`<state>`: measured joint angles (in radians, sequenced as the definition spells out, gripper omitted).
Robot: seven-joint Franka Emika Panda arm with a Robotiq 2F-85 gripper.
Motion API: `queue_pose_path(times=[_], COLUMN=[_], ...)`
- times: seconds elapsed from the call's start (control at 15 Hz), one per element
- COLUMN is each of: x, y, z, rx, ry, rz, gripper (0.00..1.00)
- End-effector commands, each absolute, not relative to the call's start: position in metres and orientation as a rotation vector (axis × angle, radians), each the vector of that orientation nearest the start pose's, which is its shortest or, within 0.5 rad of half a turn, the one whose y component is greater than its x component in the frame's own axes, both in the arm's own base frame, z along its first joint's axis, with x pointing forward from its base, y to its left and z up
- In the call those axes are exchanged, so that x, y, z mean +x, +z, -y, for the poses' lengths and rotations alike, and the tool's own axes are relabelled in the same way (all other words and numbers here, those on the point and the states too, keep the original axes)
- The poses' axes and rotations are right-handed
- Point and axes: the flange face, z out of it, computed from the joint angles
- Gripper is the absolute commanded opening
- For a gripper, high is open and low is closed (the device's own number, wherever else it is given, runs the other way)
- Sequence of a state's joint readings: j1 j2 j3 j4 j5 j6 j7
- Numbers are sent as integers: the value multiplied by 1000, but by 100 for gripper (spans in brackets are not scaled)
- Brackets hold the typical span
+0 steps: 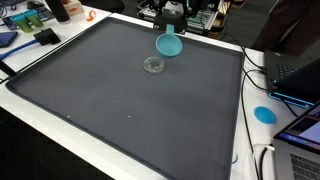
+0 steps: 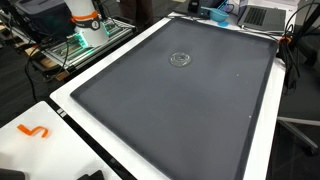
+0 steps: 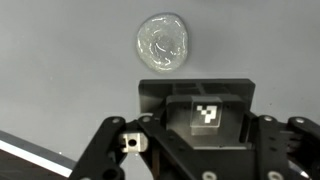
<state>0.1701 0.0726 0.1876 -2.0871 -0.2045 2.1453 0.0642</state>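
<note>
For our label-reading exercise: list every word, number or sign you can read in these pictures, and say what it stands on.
No word or number can be read.
Sign: a black-and-white checked marker on the black block in the wrist view; a pattern, no letters.
Clear dish: no print shows.
Laptop: anything on it is too small to read.

Ahead of the jaws, the small dish [image 3: 163, 42] looks like clear plastic, glossy, with bright glints on its rim (thin stuff, by the look). The mat [image 3: 60, 60] beneath the jaws is dark grey, matt and finely grained. Close in at the jaws, a block [image 3: 165, 100] is matt black and bears a flat printed tag [image 3: 205, 113]. The links [image 3: 110, 145] on either side are black with a faint sheen. In an exterior view, the cup [image 1: 169, 45] near the jaws is smooth teal plastic.
</note>
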Motion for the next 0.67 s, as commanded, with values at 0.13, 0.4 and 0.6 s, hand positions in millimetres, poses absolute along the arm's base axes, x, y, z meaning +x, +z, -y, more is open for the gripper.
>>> queue_pose_path(times=[0.13,0.4,0.6], x=[506,486,469], y=[369,343,324], z=[-173,-150,-132], rx=[-3183,-3191,-3212], ry=[-7,37,96], rz=[466,316,253], gripper=[31,31,31])
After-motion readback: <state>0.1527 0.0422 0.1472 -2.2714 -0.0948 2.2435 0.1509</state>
